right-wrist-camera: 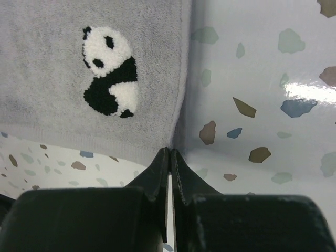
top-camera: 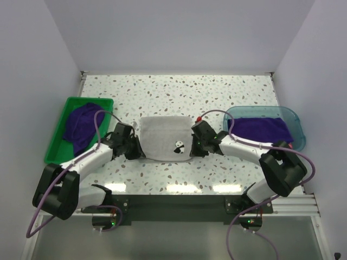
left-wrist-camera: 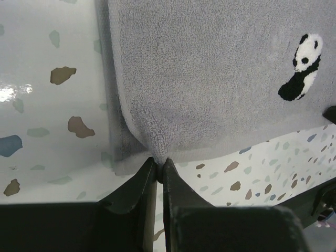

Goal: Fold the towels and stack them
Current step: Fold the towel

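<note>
Pinching the grey towel [top-camera: 165, 138] at both near corners right now. My left gripper [left-wrist-camera: 160, 165] has a little bunched-up tuft of terry squeezed between its tips, and my right gripper [right-wrist-camera: 170, 153] is closed tight, jaws together, right at the near right corner.

The towel lies flat mid-table, nearly square from above, maybe a touch wider across than deep, edges square to the table [top-camera: 227, 92]. Bare speckled tabletop shows on every side, with the most room beyond the far edge toward the back wall. Off to my left is the green bin [top-camera: 57, 138] with a crumpled purple towel [top-camera: 81, 125] in it. Off to my right, the teal tray [top-camera: 295, 122] holds a flat purple towel [top-camera: 260, 129]. Both are well apart from the grey one.

Only the top view shows those two. The wrist views give the good stuff: terry loops, the hem band, and the panda patch [right-wrist-camera: 110, 71] near the right corner.
</note>
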{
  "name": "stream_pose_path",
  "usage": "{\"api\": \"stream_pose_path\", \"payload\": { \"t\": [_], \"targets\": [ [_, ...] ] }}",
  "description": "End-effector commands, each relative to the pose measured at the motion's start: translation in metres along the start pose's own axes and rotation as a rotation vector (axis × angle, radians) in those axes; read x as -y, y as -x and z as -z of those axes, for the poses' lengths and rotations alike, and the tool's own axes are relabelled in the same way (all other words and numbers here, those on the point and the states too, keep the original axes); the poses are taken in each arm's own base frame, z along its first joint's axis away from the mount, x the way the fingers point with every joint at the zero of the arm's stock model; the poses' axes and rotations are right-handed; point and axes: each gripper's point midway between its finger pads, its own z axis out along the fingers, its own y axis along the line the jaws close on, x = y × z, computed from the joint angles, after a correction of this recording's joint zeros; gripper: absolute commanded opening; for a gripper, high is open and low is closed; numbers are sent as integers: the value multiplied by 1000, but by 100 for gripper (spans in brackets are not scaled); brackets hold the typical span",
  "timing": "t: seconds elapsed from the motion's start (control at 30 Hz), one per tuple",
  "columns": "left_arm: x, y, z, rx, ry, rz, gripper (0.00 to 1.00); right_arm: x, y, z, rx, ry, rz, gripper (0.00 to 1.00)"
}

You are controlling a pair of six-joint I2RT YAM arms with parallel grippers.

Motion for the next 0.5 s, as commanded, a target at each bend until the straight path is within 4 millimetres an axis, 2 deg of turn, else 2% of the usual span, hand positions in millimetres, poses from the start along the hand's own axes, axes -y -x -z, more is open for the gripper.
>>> {"api": "stream_pose_path", "payload": {
  "t": [0.0,0.17,0.23,0.33,0.47],
  "targets": [
    [14,22,15,53,-2,-43,10,-18,24,19,53,31,22,0],
    [12,26,28,63,30,-56,6,-25,22,29,37,67,34,0],
    [3,18,25,49,55,-54,6,-26,16,25,17,89,32,0],
    [-10,1,12,9,68,-35,3,-19,5,14,-10,81,22,0],
    [-22,-10,-1,-5,90,-8,0,-10,-10,-3,-57,67,8,0]
  ]
}}
